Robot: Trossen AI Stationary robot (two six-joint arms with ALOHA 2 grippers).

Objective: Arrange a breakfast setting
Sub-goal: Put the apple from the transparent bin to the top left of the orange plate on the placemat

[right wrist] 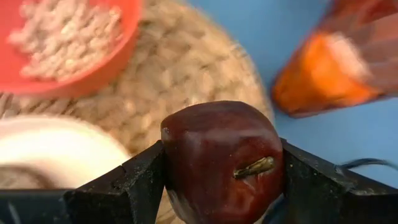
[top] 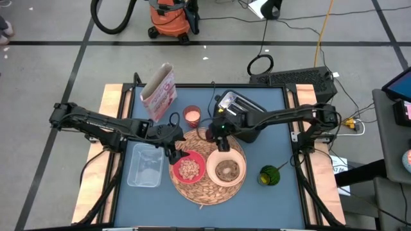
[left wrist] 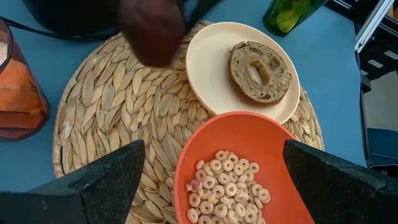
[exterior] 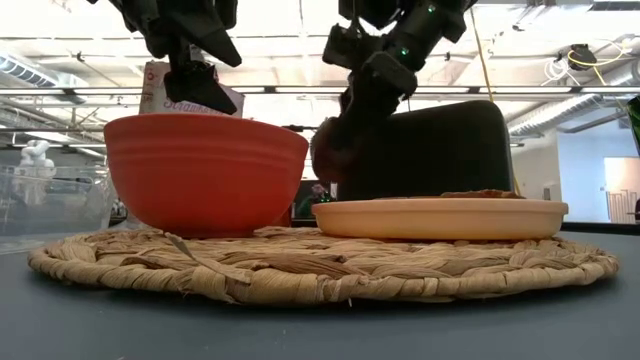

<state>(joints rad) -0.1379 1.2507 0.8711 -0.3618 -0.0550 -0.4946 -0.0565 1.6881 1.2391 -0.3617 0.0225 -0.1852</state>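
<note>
The round straw mat [top: 207, 186] lies at the table's middle. On it stand the red bowl [top: 188, 168] with cereal rings and the cream plate [top: 226, 170] with the browned round toast [left wrist: 260, 71]. My left gripper [left wrist: 224, 186] is open and empty above the bowl's far-left side. My right gripper [right wrist: 217, 186] is shut on the dark red fruit [right wrist: 217, 158], above the mat's far part, beside the plate's far edge [exterior: 335, 150]. The gold spoon is out of view. My right gripper pinches the dark red fruit by two opposite sides [right wrist: 169, 163] between its two fingers [right wrist: 127, 183]. The fruit's stem [right wrist: 254, 167] points sideways toward the wrist camera. The fingers slant down from the table's far right. The fruit is lifted clear of the mat and plate.
A glass of orange drink [top: 192, 115] stands just beyond the mat. A cereal bag [top: 158, 91] and a toaster [top: 239, 106] stand at the far edge. A clear plastic tub [top: 144, 165] lies left of the mat, a green bottle [top: 270, 175] right of it.
</note>
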